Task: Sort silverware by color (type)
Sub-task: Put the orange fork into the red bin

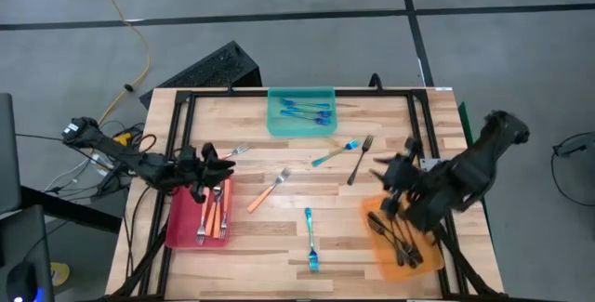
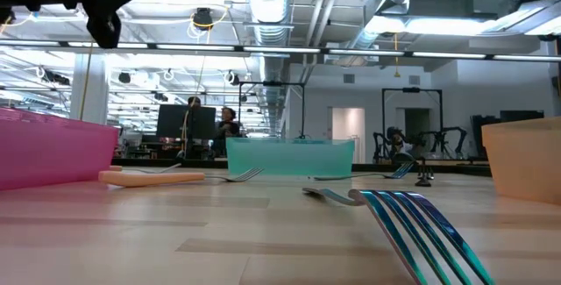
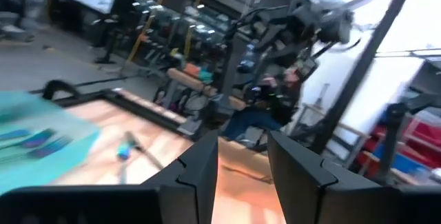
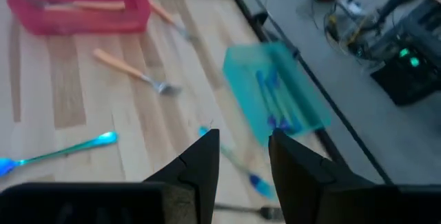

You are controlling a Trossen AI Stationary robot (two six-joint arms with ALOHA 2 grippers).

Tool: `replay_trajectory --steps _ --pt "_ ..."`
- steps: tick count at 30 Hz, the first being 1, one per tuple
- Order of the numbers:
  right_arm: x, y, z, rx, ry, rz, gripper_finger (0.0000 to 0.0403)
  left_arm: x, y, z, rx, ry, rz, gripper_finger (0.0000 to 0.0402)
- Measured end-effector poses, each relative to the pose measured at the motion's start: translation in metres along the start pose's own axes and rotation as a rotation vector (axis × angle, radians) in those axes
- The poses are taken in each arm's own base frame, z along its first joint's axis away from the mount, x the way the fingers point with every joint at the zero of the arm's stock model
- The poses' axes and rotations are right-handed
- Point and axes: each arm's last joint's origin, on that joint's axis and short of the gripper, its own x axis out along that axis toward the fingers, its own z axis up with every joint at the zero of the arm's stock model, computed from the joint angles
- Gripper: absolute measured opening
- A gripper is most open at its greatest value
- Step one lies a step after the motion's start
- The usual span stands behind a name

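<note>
My left gripper (image 1: pixel 212 167) hovers open over the far end of the red tray (image 1: pixel 177 232), which holds orange-handled forks (image 1: pixel 216 211); its fingers (image 3: pixel 200 158) have nothing between them. My right gripper (image 1: pixel 390 186) hangs open above the far end of the orange tray (image 1: pixel 428 263), where dark forks (image 1: pixel 390 235) lie. Blue forks (image 1: pixel 307 110) sit in the teal tray (image 1: pixel 275 125). Loose on the table lie an orange-handled fork (image 1: pixel 270 190), another (image 1: pixel 234 151) beside the left gripper, two blue forks (image 1: pixel 335 153) (image 1: pixel 310 237) and a dark fork (image 1: pixel 360 160).
A black metal frame (image 1: pixel 279 93) runs round the wooden table top. In the low view the blue fork's tines (image 2: pixel 412 224) lie close to the camera, and the left arm (image 2: pixel 105 4) hangs high at the left. People show in the room beyond.
</note>
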Motion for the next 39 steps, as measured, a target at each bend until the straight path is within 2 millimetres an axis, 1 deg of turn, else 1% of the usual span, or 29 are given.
replay_trajectory --steps 5,7,10,13,18,21,23,28,32,35,39 --pt "-0.007 -0.039 0.007 -0.003 -0.107 0.016 0.0147 -0.008 0.006 0.004 -0.032 0.010 0.099 0.0112" --pt "-0.007 -0.053 0.006 0.005 -0.148 0.018 0.0147 -0.010 0.007 0.005 -0.038 0.005 0.107 0.0112" --pt "-0.003 -0.070 0.000 0.024 -0.196 0.067 0.0147 -0.012 0.008 0.008 -0.049 -0.010 0.101 0.0112" --pt "0.004 -0.085 -0.008 0.042 -0.246 0.148 0.0147 -0.013 0.008 0.009 -0.051 -0.016 0.097 0.0112" --pt "0.015 -0.100 -0.020 0.078 -0.389 0.251 0.0147 -0.013 0.008 0.009 -0.051 -0.016 0.098 0.0112" --pt "0.022 -0.107 -0.026 0.095 -0.461 0.259 0.0147 -0.013 0.008 0.009 -0.051 -0.021 0.110 0.0112" --pt "0.028 -0.111 -0.030 0.112 -0.474 0.257 0.0147 -0.013 0.008 0.009 -0.050 -0.024 0.117 0.0112" --pt "0.048 -0.117 -0.045 0.154 -0.397 0.202 0.0147 -0.013 0.009 0.010 -0.024 -0.028 0.135 0.0112" --pt "0.070 -0.118 -0.060 0.192 -0.305 0.141 0.0147 -0.013 0.011 0.008 -0.008 -0.024 0.172 0.0112" --pt "0.084 -0.119 -0.075 0.241 -0.216 0.089 0.0147 -0.014 0.012 0.006 0.005 -0.014 0.197 0.0112" --pt "0.103 -0.121 -0.101 0.362 -0.076 -0.005 0.0147 -0.014 0.013 0.005 0.018 0.002 0.210 0.0112"
